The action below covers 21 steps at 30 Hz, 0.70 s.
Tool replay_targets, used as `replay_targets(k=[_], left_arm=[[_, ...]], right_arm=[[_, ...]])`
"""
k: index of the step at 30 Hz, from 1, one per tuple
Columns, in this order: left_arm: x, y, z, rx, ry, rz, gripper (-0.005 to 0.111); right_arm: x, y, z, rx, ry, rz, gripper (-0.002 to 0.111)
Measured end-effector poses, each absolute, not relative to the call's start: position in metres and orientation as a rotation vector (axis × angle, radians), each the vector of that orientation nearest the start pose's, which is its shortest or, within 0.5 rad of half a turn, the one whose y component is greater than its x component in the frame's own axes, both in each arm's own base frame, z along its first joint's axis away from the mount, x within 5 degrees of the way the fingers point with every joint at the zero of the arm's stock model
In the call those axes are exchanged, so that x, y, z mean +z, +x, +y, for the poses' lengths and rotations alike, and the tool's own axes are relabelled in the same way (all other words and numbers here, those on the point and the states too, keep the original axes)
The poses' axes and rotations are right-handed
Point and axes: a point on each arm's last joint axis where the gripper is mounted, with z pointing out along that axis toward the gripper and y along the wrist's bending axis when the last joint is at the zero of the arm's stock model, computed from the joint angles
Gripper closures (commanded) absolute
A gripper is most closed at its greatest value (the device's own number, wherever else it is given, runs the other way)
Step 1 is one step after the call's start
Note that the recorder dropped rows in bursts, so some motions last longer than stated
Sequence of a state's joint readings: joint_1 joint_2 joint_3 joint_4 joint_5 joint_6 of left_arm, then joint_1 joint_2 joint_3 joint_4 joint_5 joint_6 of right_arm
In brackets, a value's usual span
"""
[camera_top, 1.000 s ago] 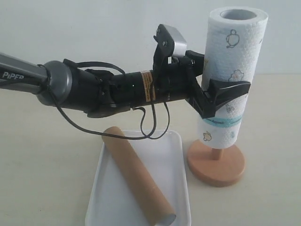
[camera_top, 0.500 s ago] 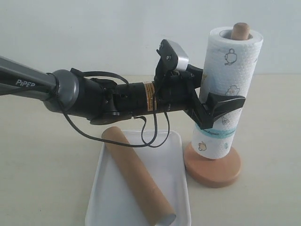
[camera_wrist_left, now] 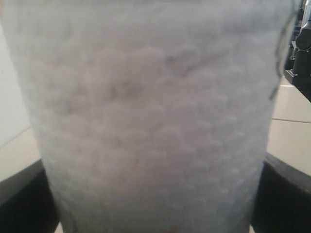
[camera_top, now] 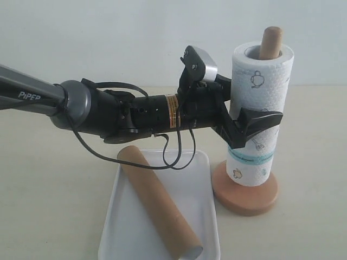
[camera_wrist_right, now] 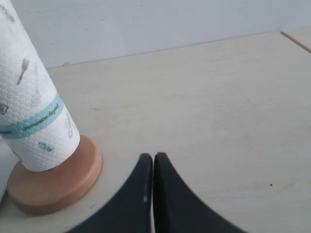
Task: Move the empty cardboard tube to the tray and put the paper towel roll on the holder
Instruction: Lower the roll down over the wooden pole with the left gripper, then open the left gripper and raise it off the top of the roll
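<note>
Black left fingers (camera_top: 260, 120) stand spread around the paper towel roll (camera_top: 260, 92), which I see seated on the holder (camera_top: 246, 194); my right fingers (camera_wrist_right: 141, 194) are pressed together, empty. Nearby, the empty cardboard tube (camera_top: 157, 206) lies in the tray (camera_top: 127, 227).

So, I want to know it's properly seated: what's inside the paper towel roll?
The holder's wooden post runs up through the roll; its rounded top sticks out above. The rest of the post is covered by the paper.
</note>
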<state>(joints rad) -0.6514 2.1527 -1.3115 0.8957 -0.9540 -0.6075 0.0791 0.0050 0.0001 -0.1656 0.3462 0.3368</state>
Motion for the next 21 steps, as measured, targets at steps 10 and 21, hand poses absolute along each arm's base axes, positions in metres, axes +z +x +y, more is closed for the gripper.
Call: replay_targets(k=[10, 21], left_arm=[[0.1801, 0.3282, -0.322, -1.029, 1.037, 1.337, 0.026], [0.1802, 0.3283, -0.3219, -1.049, 1.02, 1.354, 0.019]], right_arm=[[0.1821, 0.0539, -0.0008, 0.132, 0.132, 1.827, 0.108], [0.1821, 0.0539, -0.0008, 0.132, 0.132, 1.827, 0.108]])
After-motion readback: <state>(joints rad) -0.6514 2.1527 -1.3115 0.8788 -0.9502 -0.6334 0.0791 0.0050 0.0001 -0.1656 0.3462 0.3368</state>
